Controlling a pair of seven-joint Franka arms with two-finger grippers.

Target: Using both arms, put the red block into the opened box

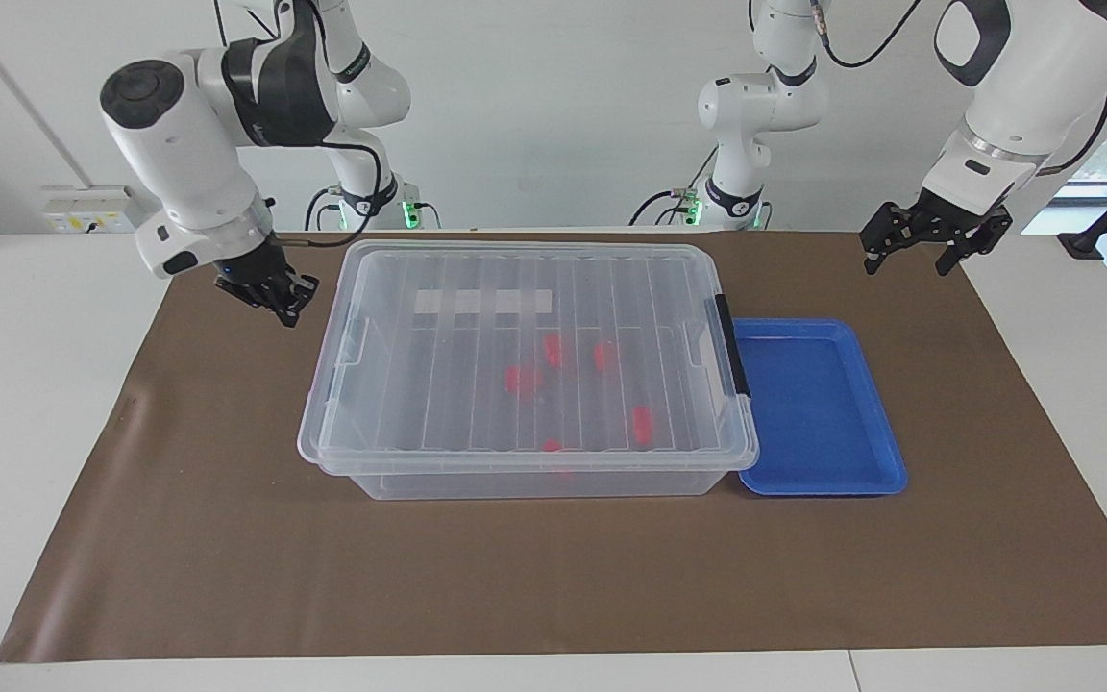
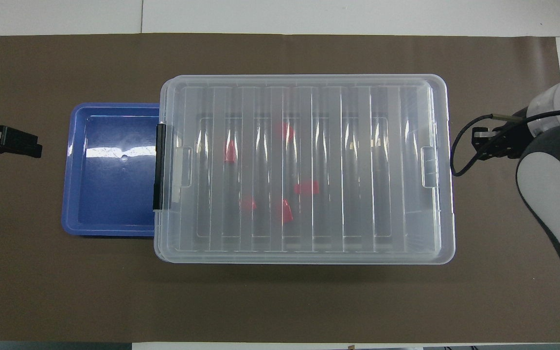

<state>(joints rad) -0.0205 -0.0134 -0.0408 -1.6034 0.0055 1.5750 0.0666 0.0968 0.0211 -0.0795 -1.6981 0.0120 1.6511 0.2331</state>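
We read the box (image 1: 527, 370) as lidded, its long axis running arm to arm, w/ red blocks (image 1: 642, 423) inside under the clear lid. Right gripper (image 1: 270, 293), fingertips together and empty, hangs just off the box's end w/o the black latch (image 1: 732, 346), so it's nearer. Left gripper (image 1: 933, 238), jaws apart, waits above the brown mat (image 1: 534, 577) past the blue tray (image 1: 818, 404). Room around is ample.

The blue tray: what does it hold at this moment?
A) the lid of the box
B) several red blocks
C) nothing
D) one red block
C: the blue tray shows only its bare floor, while the red blocks lie inside the box under its closed lid.
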